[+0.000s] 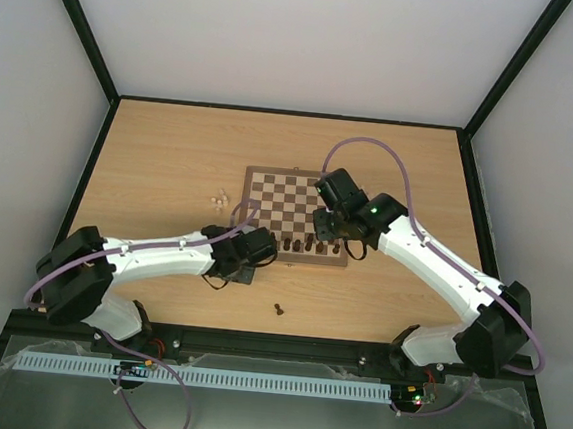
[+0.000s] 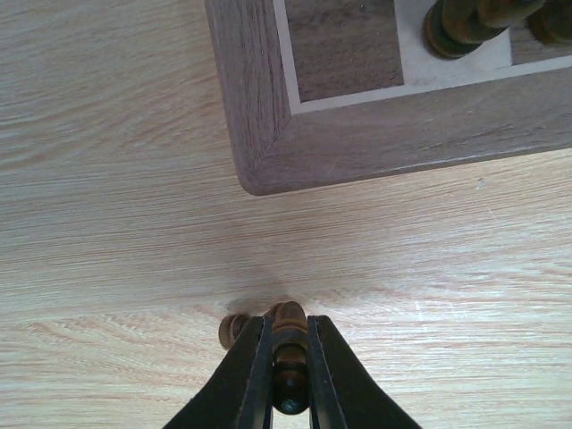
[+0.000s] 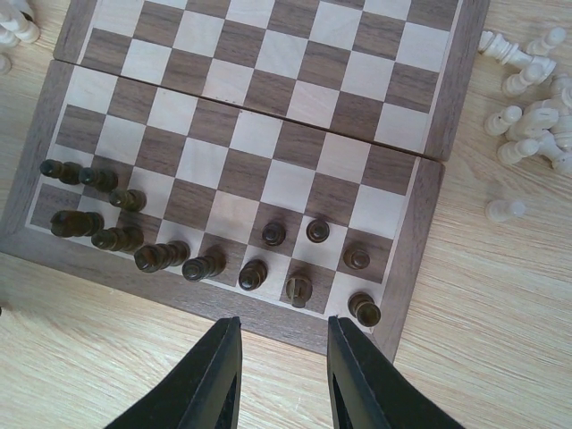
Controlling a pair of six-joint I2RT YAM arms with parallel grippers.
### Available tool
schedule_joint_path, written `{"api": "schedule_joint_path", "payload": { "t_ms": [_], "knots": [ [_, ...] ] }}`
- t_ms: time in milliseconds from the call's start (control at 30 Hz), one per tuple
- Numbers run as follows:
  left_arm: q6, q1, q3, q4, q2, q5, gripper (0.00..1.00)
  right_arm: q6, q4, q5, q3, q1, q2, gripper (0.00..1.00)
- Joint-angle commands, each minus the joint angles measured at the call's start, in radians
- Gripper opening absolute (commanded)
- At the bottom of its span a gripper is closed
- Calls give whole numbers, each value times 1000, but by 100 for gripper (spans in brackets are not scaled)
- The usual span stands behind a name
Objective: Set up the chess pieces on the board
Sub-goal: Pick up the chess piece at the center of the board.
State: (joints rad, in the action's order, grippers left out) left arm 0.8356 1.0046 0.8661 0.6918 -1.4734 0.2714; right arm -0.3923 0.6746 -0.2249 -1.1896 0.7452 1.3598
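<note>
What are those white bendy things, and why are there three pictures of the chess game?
The white bendy things are two robot arms, each ending in a two-fingered tool. The big picture looks down from above. The other two come from small cameras on the arms' wrists.

On the wooden table lies a chessboard. Dark chess pieces stand along its near edge. Pale pieces wait on the table beside it, and one dark piece sits alone in front of the board.

The left tool is pinched shut on a dark piece, low over the table by the board's corner. The right tool is open, holding nothing, at the board's near edge.
</note>
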Motion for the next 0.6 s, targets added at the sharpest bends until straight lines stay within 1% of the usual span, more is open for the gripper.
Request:
{"api": "schedule_joint_path", "payload": {
  "t_ms": [0, 67, 267, 400, 433, 467, 500, 567],
  "knots": [
    [1, -3, 25, 57, 59, 24, 2, 4, 20, -1, 12, -4, -30, 27],
    [6, -3, 29, 66, 94, 25, 2, 4, 17, 15, 12, -4, -36, 27],
    [-1, -3, 51, 63, 195, -7, 2, 6, -4, 131, 23, -4, -79, 27],
    [-6, -6, 53, 53, 257, -13, 2, -7, -37, 211, 72, -4, -124, 28],
    [-9, -7, 52, 39, 271, -19, 2, -11, -61, 240, 94, -4, -144, 32],
    [-11, -8, 50, 25, 288, -28, 2, -18, -79, 272, 118, -5, -161, 39],
    [-14, -9, 48, 6, 306, -39, 2, -25, -105, 306, 147, -5, -181, 43],
    [-20, -12, 40, -30, 349, -70, 2, -40, -145, 371, 189, -5, -212, 46]
  ]
}}
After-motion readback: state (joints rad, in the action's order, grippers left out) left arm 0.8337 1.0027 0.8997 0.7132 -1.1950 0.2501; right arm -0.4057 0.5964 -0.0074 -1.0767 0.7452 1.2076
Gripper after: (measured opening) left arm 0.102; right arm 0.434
